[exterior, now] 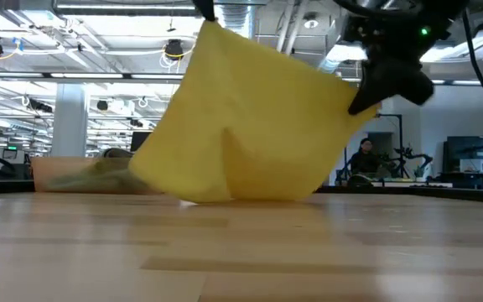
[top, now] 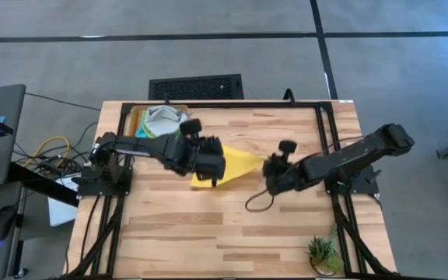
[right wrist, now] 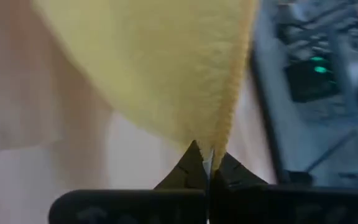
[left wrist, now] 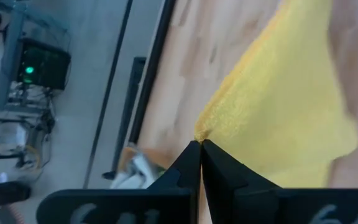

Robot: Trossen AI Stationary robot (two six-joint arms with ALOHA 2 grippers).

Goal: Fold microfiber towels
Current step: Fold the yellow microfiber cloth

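Note:
A yellow microfiber towel [top: 239, 163] hangs between my two grippers over the middle of the table, seen broadside in the low view [exterior: 250, 126]. Its lower fold [exterior: 225, 195] rests on the wood. My left gripper [top: 221, 160] is shut on the towel's higher left corner. My right gripper [top: 268, 169] is shut on its lower right corner. More towels lie in a tray [top: 134, 118] at the back left. My left gripper pinches a corner of the yellow towel [left wrist: 204, 132] between its two fingertips, slanting down from the table's left. That corner is the towel's highest point [exterior: 210, 27], and the cloth hangs from it. My right gripper pinches the towel's opposite corner [right wrist: 215, 142] between its fingertips, along a hemmed edge, slanting down from the table's right. This corner [exterior: 352, 102] is lifted clear but lower than the left one. The cloth spans the two holds and sags onto the table.
The tray at the back left holds a heap of grey and green cloth [top: 162, 120]. A small potted plant [top: 323, 253] stands at the near right corner. A black cable loop [top: 257, 204] hangs below the right arm. Bare wood lies along the near side.

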